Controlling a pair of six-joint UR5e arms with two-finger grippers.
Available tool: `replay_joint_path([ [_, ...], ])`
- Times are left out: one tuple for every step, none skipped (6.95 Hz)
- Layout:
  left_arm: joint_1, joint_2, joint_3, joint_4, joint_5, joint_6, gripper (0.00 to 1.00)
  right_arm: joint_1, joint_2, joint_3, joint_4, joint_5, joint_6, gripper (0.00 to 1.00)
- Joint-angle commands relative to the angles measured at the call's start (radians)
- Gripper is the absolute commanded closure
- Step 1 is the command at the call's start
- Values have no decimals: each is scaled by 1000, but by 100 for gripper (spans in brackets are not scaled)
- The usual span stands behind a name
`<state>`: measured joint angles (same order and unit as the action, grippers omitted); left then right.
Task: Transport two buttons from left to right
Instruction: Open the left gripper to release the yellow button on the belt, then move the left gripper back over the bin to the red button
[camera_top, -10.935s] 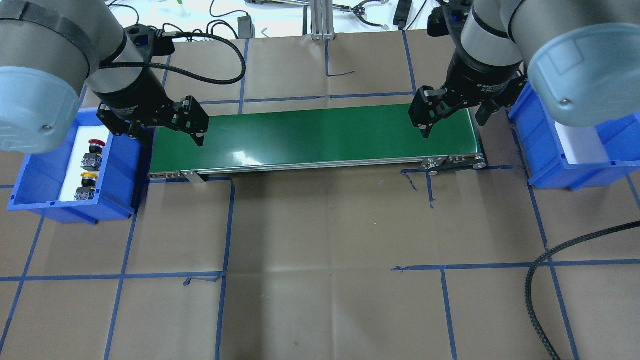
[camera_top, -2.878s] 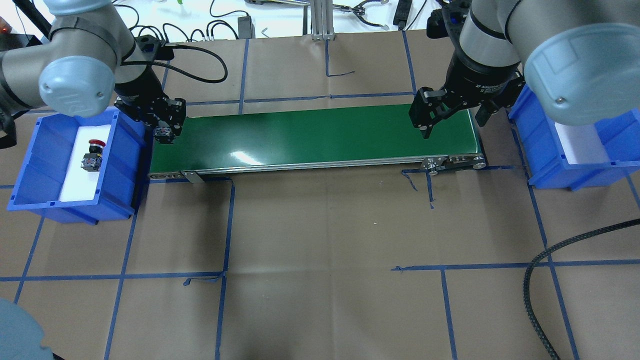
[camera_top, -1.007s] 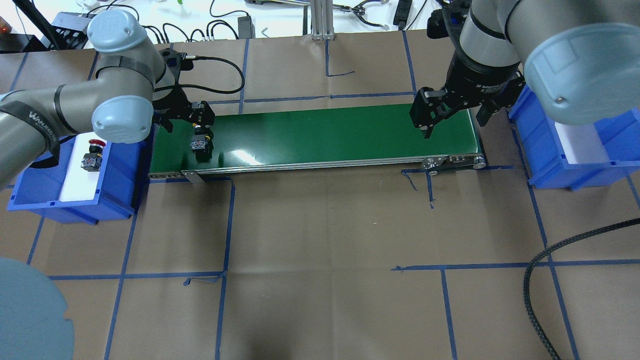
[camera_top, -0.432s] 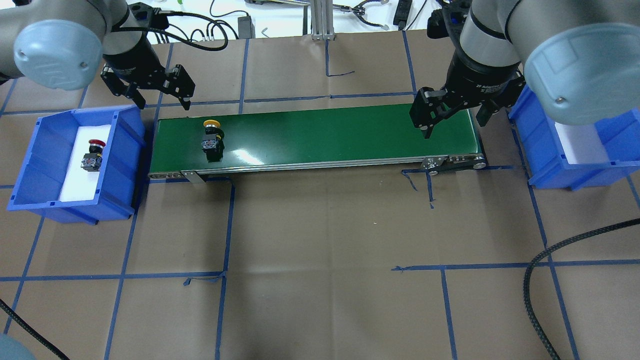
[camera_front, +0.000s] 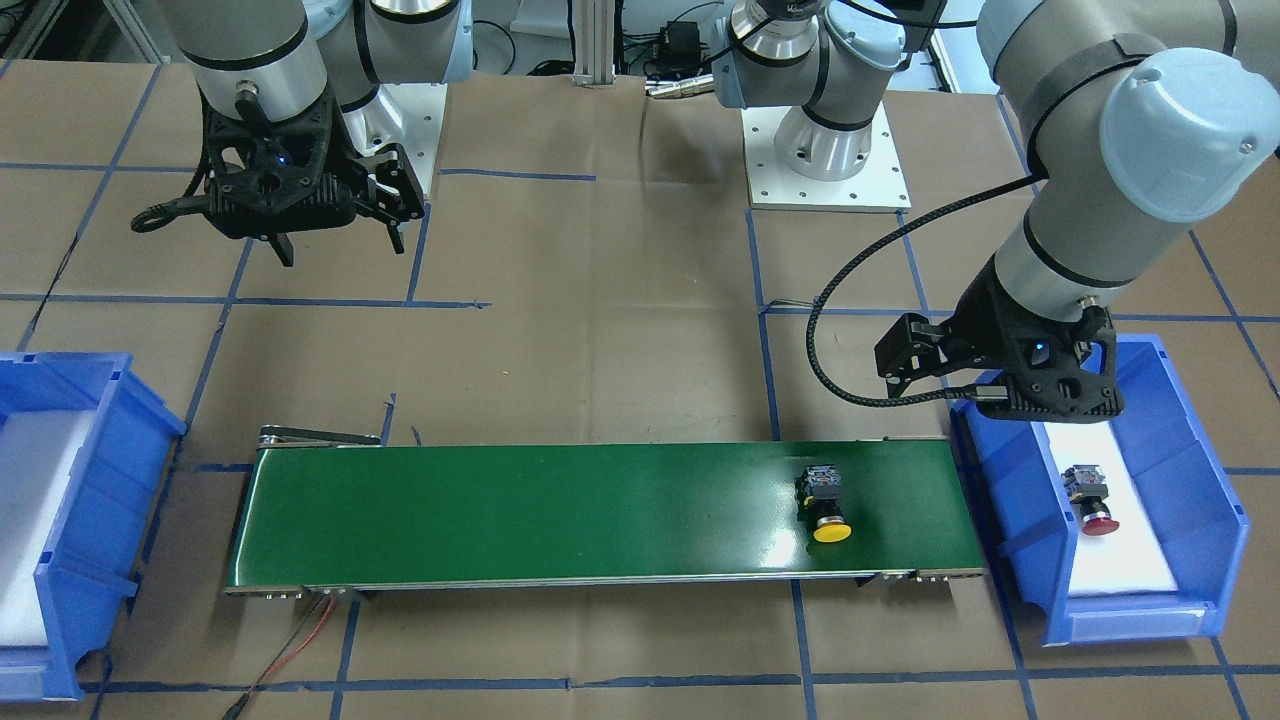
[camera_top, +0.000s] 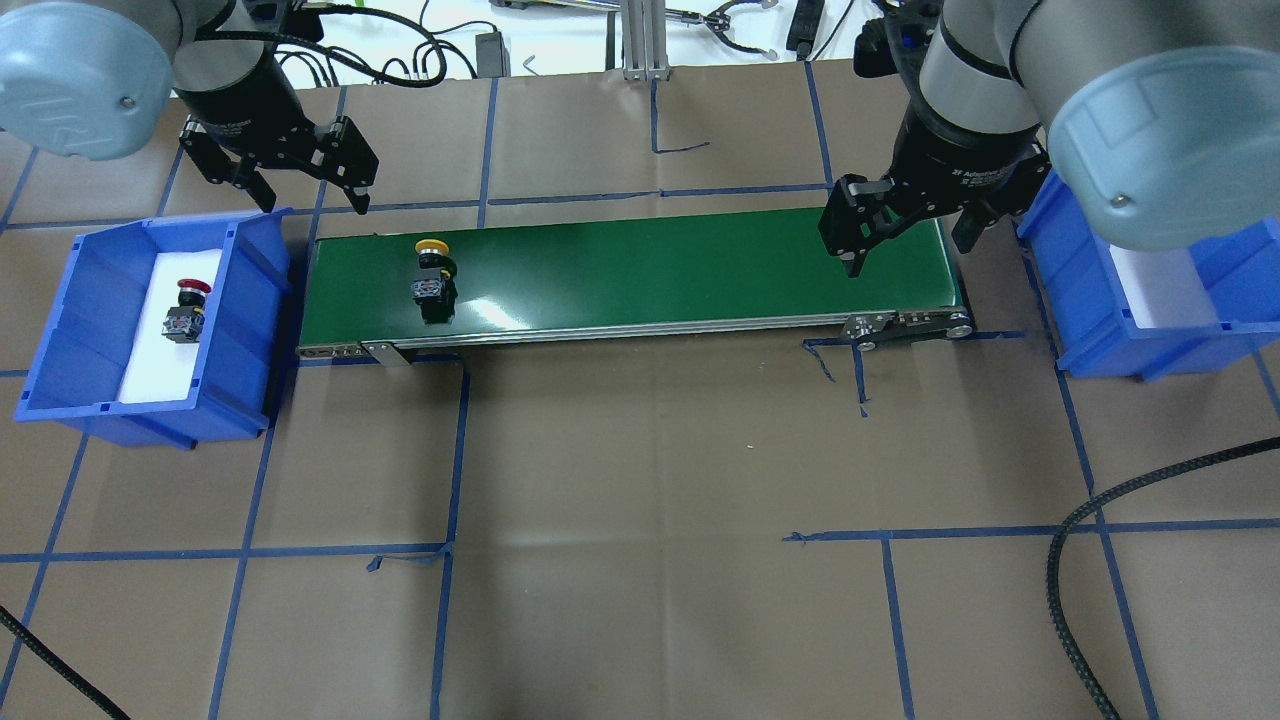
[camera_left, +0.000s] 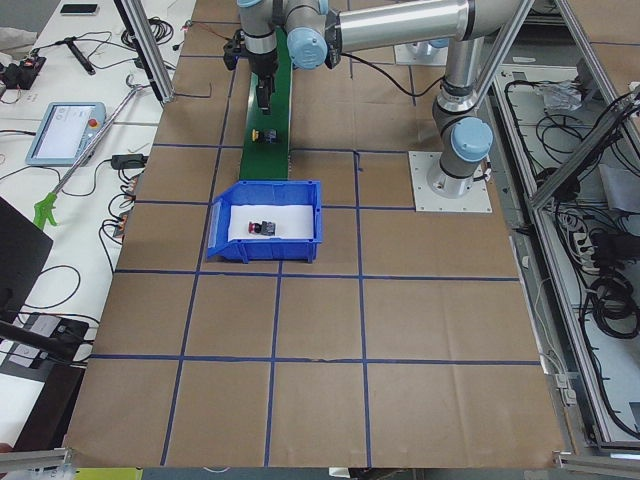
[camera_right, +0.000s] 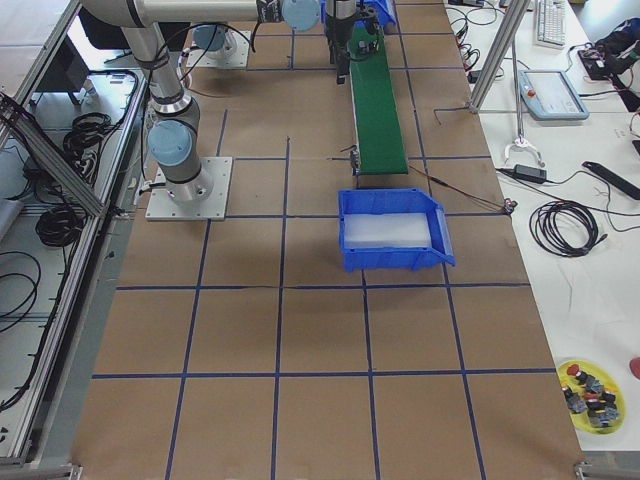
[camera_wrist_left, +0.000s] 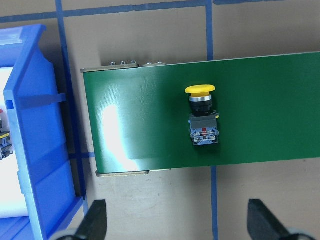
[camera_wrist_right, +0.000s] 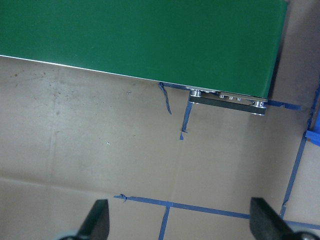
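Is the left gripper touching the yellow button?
Apart. The overhead view shows the left gripper open beyond the belt's far corner, with a clear gap to the yellow button lying on the belt.

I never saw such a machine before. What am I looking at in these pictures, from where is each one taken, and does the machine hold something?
You see two robot arms at a table covered in brown paper. Each arm ends in a two-finger gripper. Two pictures look down on the table, one from behind the robot and one facing it. Two look along it from its ends, and two come from cameras on the wrists.

On the table a green conveyor belt lies between the left bin and the right bin, both blue. The yellow button lies on the belt near the robot's left end. The red button lies in the left bin.

The left gripper and the right gripper are both open and hold nothing.
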<state>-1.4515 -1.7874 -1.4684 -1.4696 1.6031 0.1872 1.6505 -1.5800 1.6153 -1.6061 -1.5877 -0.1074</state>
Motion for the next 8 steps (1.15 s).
replay_joint_path([
  [66, -6, 14, 0, -2, 64, 0, 0, 0, 0, 0, 0, 0, 0],
  [130, -19, 34, -2, -5, 127, 0, 0, 0, 0, 0, 0, 0, 0],
  [181, -27, 49, -2, -3, 224, 0, 0, 0, 0, 0, 0, 0, 0],
  [236, -38, 52, 0, 1, 306, 0, 0, 0, 0, 0, 0, 0, 0],
  [320, -58, 53, 0, 0, 386, 0, 0, 0, 0, 0, 0, 0, 0],
  [383, -76, 53, 6, -6, 405, 0, 0, 0, 0, 0, 2, 0, 0],
  [414, -88, 51, 15, -8, 416, 0, 0, 2, 0, 0, 2, 0, 0],
  [415, -92, 39, 15, -8, 408, 0, 0, 0, 2, 0, 2, 1, 0],
])
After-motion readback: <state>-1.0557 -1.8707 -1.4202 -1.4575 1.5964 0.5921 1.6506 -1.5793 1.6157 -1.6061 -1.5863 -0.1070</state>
